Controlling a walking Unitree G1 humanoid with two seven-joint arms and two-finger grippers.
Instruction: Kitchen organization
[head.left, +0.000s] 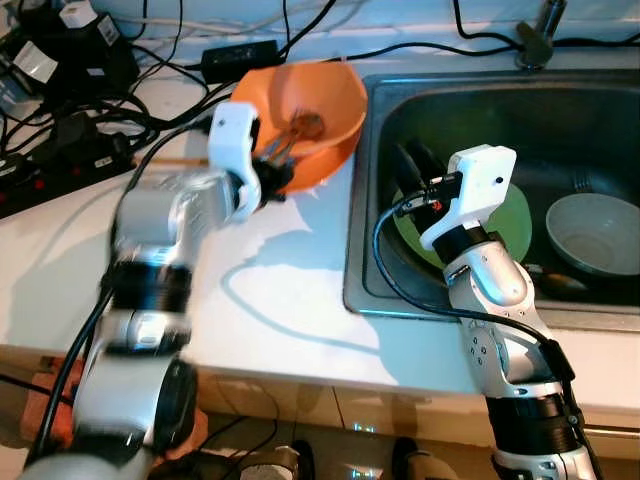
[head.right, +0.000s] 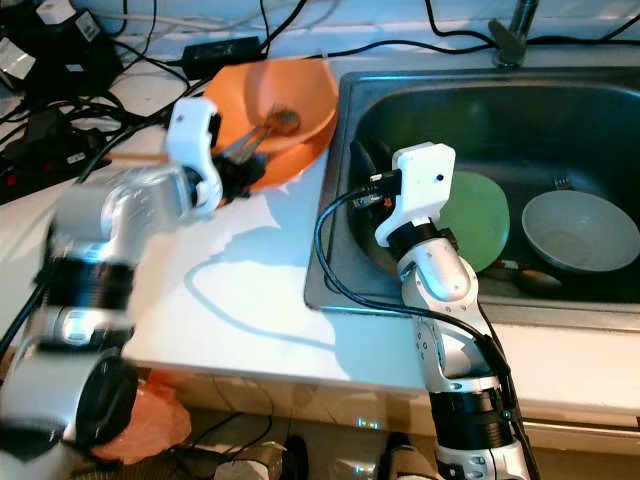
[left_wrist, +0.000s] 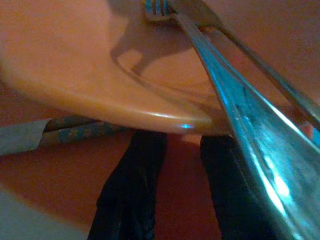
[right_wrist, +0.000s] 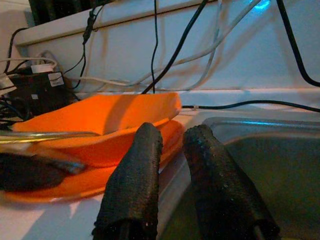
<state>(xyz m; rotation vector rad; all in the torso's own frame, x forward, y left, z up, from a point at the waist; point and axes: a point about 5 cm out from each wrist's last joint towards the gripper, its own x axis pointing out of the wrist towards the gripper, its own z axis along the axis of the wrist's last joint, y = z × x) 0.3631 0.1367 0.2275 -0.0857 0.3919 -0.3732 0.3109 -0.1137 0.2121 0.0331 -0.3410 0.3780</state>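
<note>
Your left gripper (head.left: 280, 172) sits at the orange bowl's (head.left: 335, 95) near rim, fingers narrowly parted, grasping nothing. The fork (left_wrist: 160, 7) and spoon (head.left: 305, 125) lie just ahead inside it. They're stiff, light, slippery steel; pinch the handles mid-length. Your right gripper (right_wrist: 172, 165) hovers open over the sink (head.left: 460, 100).

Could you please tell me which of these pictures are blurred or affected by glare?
Left eye view: the left arm is motion-smeared; the sink is sharp. Left wrist view: soft focus throughout, with glare along the metal handle. Right wrist view: dim, the fingers fairly sharp.
</note>
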